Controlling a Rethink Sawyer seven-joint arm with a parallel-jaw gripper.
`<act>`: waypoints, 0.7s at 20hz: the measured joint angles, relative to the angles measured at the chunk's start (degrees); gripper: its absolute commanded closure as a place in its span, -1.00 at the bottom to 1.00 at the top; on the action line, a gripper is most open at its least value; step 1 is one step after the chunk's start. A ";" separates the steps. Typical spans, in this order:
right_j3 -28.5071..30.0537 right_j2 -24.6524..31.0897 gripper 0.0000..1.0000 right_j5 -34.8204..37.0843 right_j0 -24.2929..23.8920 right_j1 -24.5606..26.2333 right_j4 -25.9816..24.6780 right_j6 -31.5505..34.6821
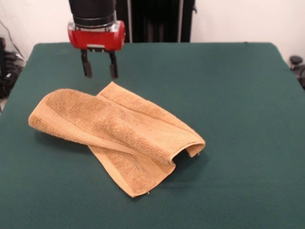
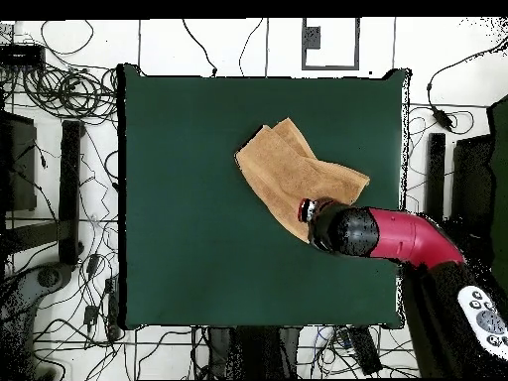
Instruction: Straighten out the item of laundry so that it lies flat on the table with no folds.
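Observation:
The item of laundry (image 1: 116,131) is an orange-tan terry towel lying folded over itself on the green table (image 1: 228,95). One layer runs diagonally across another, with a raised fold at its right end. In the overhead view the towel (image 2: 293,169) sits right of the table's (image 2: 198,198) middle. My gripper (image 1: 99,70) hangs open above the towel's far corner, with nothing between its two black fingers. From overhead the red arm (image 2: 397,236) covers the gripper and the towel's far corner.
Cables and stands (image 2: 60,119) crowd the floor round the table. A black stand (image 1: 157,19) rises behind the far edge. Bare green cloth stretches wide to the right of the towel in the front view.

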 measured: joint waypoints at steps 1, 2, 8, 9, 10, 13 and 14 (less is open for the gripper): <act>-0.20 0.00 -1.00 1.18 0.01 -0.14 0.26 0.00; -0.39 -0.01 -1.00 2.37 0.01 -0.29 0.51 0.00; -1.58 -0.01 -1.00 9.11 0.00 -1.81 1.38 0.00; -1.74 -0.01 -1.00 9.70 0.01 -2.19 1.38 0.00; -1.80 -0.01 -1.00 9.82 0.00 -2.29 1.38 0.00; -1.98 -0.01 -1.00 9.96 -0.02 -2.69 1.38 0.00; -1.97 -0.01 -1.00 9.96 -0.06 -2.80 1.37 0.00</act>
